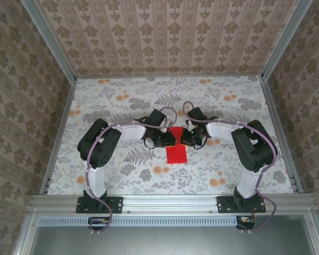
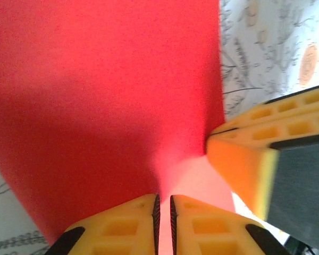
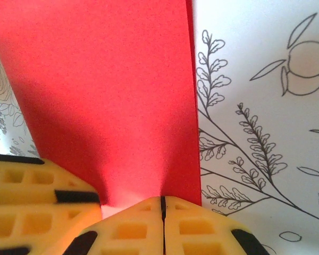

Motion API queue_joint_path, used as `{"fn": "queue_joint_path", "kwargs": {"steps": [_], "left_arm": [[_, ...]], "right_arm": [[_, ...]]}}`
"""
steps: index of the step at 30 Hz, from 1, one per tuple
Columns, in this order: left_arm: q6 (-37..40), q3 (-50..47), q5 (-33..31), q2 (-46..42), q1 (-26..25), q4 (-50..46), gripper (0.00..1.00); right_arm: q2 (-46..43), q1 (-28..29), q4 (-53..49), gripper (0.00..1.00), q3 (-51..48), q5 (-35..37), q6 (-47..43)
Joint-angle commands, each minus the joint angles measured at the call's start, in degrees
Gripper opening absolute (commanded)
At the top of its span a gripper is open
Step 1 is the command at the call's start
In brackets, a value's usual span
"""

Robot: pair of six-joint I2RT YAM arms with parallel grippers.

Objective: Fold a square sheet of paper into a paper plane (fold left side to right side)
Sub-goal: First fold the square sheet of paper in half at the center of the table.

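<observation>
Tight jaws on red paper (image 2: 106, 106)

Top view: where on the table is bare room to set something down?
Free: the tablecloth beyond the red paper to the far edge, and the near strip up to the front rail. Crowded: the middle, where the left gripper and right gripper pinch it.

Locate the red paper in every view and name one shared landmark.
Top external: red paper at table centre, between the two arms.
Left wrist: red paper across left and centre.
Right wrist: red paper across left and centre.
Shared landmark: flowered tablecloth, bordering the paper's right edge in both wrist views.
</observation>
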Motion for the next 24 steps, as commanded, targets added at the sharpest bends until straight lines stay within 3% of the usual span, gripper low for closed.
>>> {"fn": "queue_joint_path", "kwargs": {"steps": [1,17,24], "left_arm": [[-0.2,-1.8,-2.6,0.3,0.4,-2.0,0.15],[0.5,-9.5,-4.8,-6.7,4.8,-2.5,0.10],[1.3,-10.0,-4.7,-12.7,4.2,3.6,0.11]], "right_arm": [[3.0,0.7,-6.0,0.07,-0.7,3.6,-0.9],[3.5,0.7,-6.2,0.06,-0.5,3.6,-1.0],[3.3,0.7,-6.1,0.06,-0.6,3.4,-0.9]]}}
